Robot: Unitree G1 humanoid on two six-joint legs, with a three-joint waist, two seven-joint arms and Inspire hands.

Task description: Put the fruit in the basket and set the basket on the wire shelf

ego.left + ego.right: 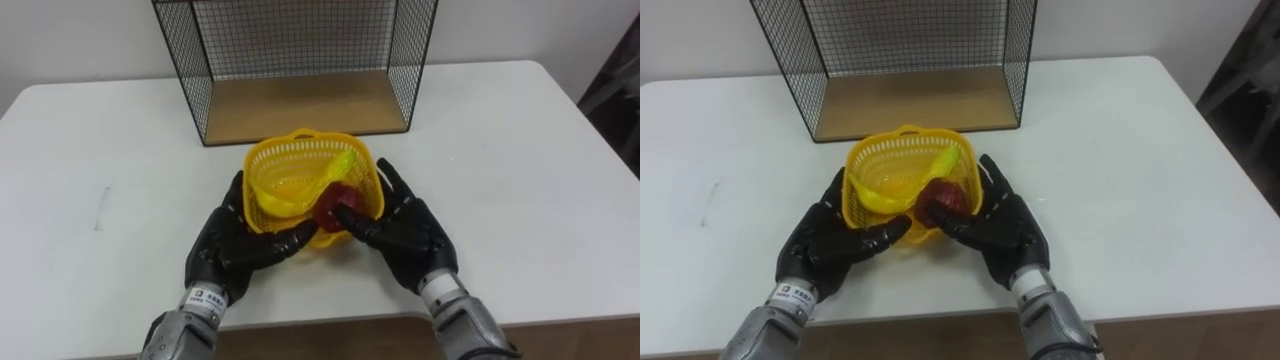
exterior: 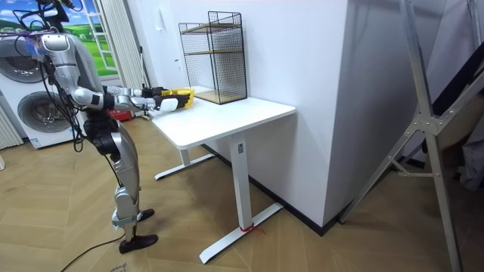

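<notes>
Both hands were on the basket (image 1: 270,160), one to each flank. Our left hand (image 1: 232,240) lay along its left wall and our right hand (image 1: 405,230) along its right wall. On each the fingers ran forward beside the mesh and the thumb was hooked in across the near wall, so we read both as grasping the basket between them, neither one released nor clenched on nothing. The right thumb sat just in front of the red fruit (image 1: 335,203), which lay against the inside of the near-right wall. The banana (image 1: 300,190) curved across the basket floor from near-left to far-right. With both fruits inside, we judged the loading done.

What the coming move turned on was plain: the wire shelf (image 1: 300,105) stood straight ahead of the basket, its open front facing us and its bare wooden floor just beyond the basket's far rim. The basket rested on the white table (image 1: 520,150), near the shelf's mouth but not yet inside it. Neither arm was clearly the nearer; the hold was even. We judged the next step to be a short lift and a push directly away from us, keeping the basket level so that the fruit stayed put.
</notes>
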